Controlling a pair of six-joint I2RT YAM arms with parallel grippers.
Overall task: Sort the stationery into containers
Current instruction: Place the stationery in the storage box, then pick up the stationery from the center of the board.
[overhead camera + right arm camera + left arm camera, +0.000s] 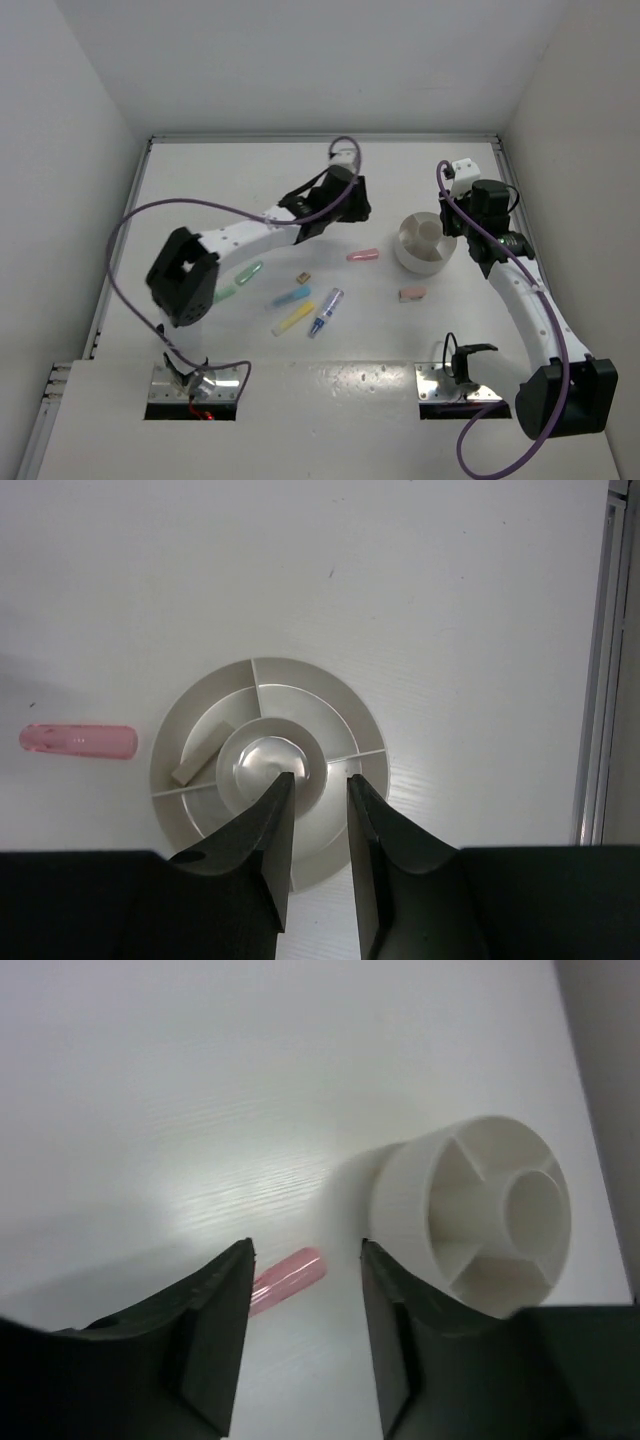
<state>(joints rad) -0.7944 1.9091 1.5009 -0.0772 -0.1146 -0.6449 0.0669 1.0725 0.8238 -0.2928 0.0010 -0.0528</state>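
Note:
The round white divided bowl (425,243) stands right of centre; it also shows in the left wrist view (470,1215) and the right wrist view (270,770), with a beige eraser block (200,755) in its left compartment. A pink pen (363,255) lies left of the bowl. My left gripper (305,1255) is open and empty above the pink pen (290,1278). My right gripper (320,780) is open and empty over the bowl. On the table lie a green pen (240,281), blue pen (291,298), yellow pen (293,320), purple-blue pen (326,312), brown block (303,279) and pink block (412,293).
Two square metal plates (196,388) (455,383) sit at the near edge by the arm bases. White walls enclose the table at the back and both sides. A purple cable (180,210) loops over the left arm.

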